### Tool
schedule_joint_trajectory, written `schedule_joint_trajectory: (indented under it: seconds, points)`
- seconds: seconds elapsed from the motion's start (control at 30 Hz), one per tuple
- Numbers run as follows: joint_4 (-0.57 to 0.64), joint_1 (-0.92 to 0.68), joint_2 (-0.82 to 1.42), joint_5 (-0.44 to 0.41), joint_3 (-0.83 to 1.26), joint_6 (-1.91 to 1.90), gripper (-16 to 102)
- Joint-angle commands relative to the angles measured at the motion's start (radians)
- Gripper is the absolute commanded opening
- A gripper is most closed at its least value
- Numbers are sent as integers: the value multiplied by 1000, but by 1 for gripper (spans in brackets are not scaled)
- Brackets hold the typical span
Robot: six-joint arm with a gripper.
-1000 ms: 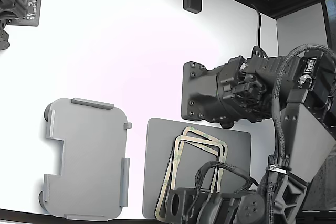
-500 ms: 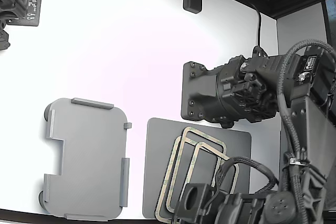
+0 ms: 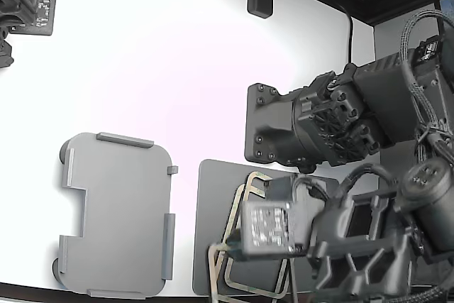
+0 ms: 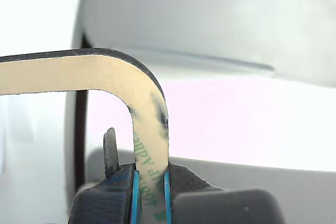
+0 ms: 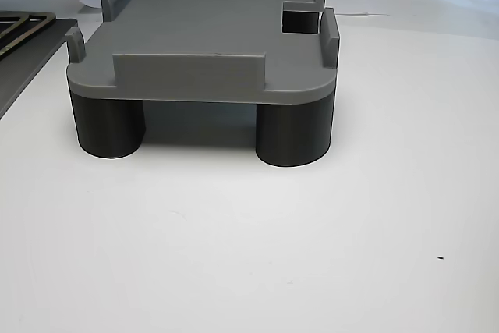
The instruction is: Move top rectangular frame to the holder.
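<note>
With the jaws clamped on the frame (image 4: pixel 149 129), carry it level to the holder (image 3: pixel 117 214) — seat it inside the tabs (image 5: pixel 189 66) before you release.

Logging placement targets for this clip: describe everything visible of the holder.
The holder is a light grey rounded-rectangle tray, matte and plastic-looking. Raised tabs line its edges, and one long side has a stepped notch, toward the exterior view's left. The other view shows the holder standing level on short dark cylindrical legs on the white table. Nothing lies on it. It sits apart from the darker flat mat, on the exterior view's left of it. The claw is not touching it.
</note>
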State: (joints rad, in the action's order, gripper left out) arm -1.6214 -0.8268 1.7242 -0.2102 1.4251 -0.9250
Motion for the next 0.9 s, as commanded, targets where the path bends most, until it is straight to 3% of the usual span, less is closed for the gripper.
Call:
schedule_joint_trajectory:
  seconds: [0.0,0.4,0.67,0.87]
  points:
    - [3,69,26,-11,-9,-459,-12]
    - [-21,276,-80,-3,-81,-1193,-11]
    - [-5,348,-190,-2,-141,-1315,-11]
    - [74,357,-178,32,-64,-1305,-11]
